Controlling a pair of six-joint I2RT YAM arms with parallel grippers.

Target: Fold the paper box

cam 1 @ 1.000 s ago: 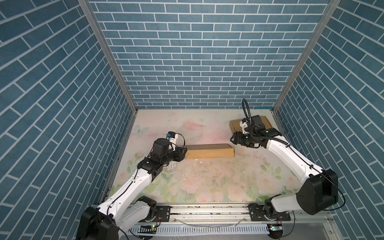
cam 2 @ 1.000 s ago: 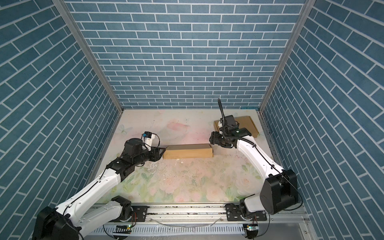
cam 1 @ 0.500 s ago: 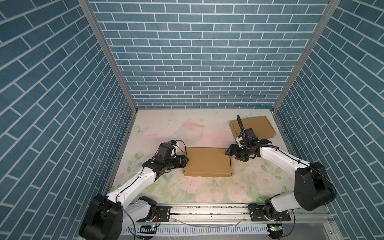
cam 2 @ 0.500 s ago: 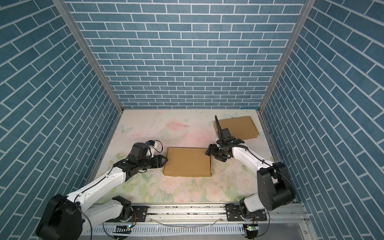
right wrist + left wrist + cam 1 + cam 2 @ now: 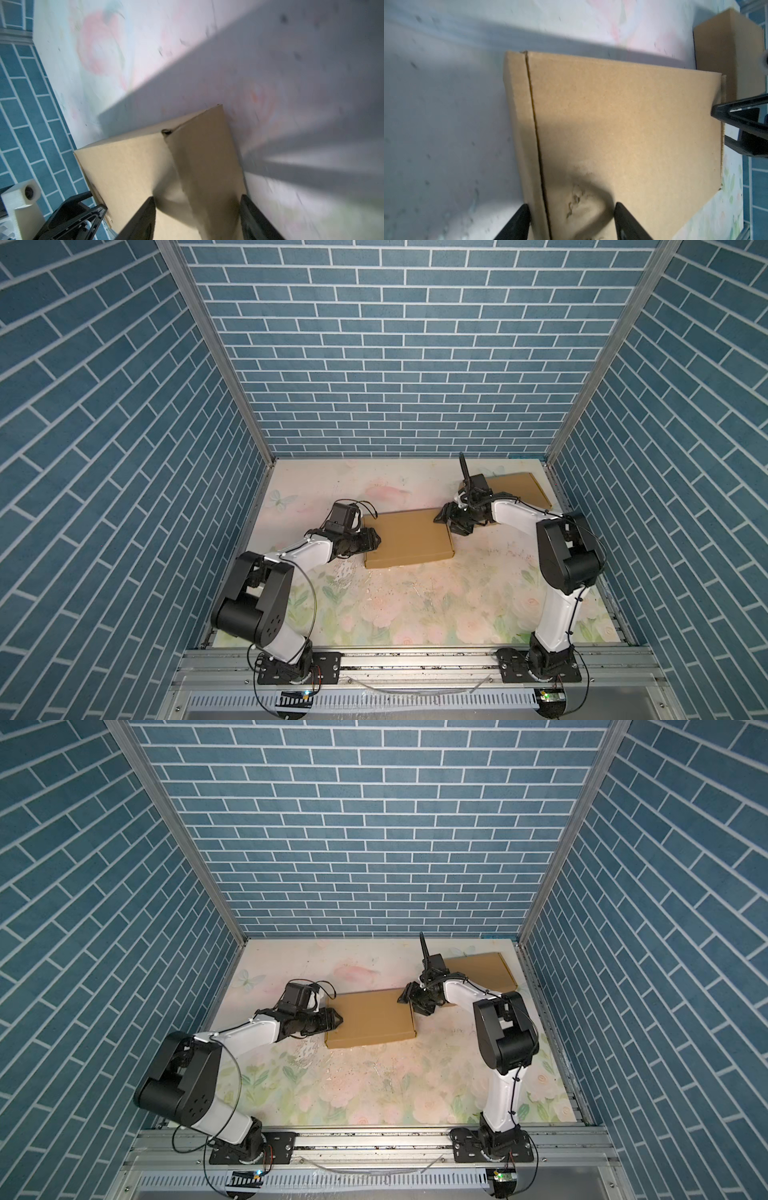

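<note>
I saw the flat cardboard box [image 5: 407, 537] lying near the middle of the floral surface [image 5: 415, 605]. The left end effector [image 5: 376, 540] sat at its 9 o'clock edge, the right end effector [image 5: 440, 519] at its 2 o'clock corner. Both were part open astride its rim, gripping it. A second box [image 5: 519, 489] lay toward 1 o'clock.

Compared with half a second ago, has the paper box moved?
Yes. The paper box has shifted away from the front rail, toward the back wall.

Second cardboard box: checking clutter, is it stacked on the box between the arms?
No, the second box lies on the table, right of the central box.
</note>
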